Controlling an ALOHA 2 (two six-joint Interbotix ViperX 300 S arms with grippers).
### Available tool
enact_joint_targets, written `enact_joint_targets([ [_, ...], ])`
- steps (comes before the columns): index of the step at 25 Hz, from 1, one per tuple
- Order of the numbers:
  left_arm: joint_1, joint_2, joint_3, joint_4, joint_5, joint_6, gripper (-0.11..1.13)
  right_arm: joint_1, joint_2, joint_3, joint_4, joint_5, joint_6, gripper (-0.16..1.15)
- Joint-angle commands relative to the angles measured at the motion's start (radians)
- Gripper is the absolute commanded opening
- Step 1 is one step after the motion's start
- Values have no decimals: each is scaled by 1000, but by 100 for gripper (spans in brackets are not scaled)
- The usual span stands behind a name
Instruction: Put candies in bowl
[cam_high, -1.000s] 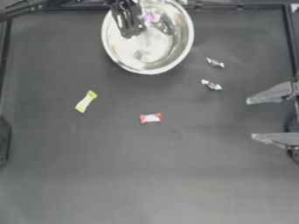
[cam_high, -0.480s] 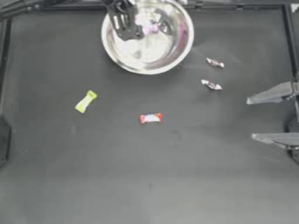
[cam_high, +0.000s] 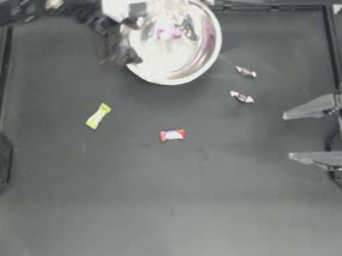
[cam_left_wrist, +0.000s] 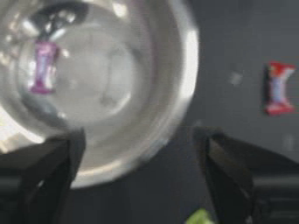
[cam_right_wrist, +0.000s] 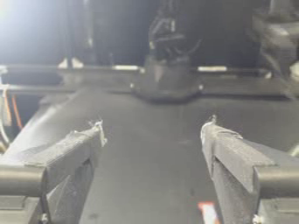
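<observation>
Over on the left, the yellow-green candy (cam_high: 98, 115) lies alone on the bench (cam_high: 167, 200), well apart from the bowl (cam_high: 200, 60). The left tool (cam_left_wrist: 140, 144) sits at the bowl's near-left rim, up by the top edge of the overhead view; its jaws stand wide apart and hold nothing. Inside the bowl rests the pink candy (cam_high: 167, 33), so one of five looks done.

Moving right, the red-and-white candy (cam_high: 172, 134) lies mid-bench, below the bowl. Past the bowl's right side lie the two tiny candies (cam_high: 246, 72), near each other, one a little lower than the other.

At the far right the right tool (cam_high: 314, 132) is parked, jaws spread, empty.

The step in hand, I'd say, is clearing the bowl and going for the next sweet. To do it well, lift clear of the rim first so the bowl isn't nudged, then come straight down over a wrapper's middle with the jaws across its narrow width, not on the twisted ends, which would likely slip.
</observation>
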Motion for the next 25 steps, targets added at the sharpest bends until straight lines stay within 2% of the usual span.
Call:
enact_joint_targets([
  [1,-44,-189,101,-5,-101,0,101,-75,-23,-29,52,87,-5,97],
  [4,-71,-282,201,-31,-187,0,100,-155,-54,-64,77,230,-6,97],
  [8,-78,-370,302,-126,-261,3,99,-267,-49,-138,81,419,-6,97],
  [10,-81,-400,341,-153,-295,9,98,-325,-34,-176,80,491,-8,97],
  [16,-138,-491,434,-164,-382,6,98,-459,97,-284,49,676,-15,97],
  [25,-150,-555,515,-184,-407,2,98,-531,370,-443,-57,787,-18,97],
])
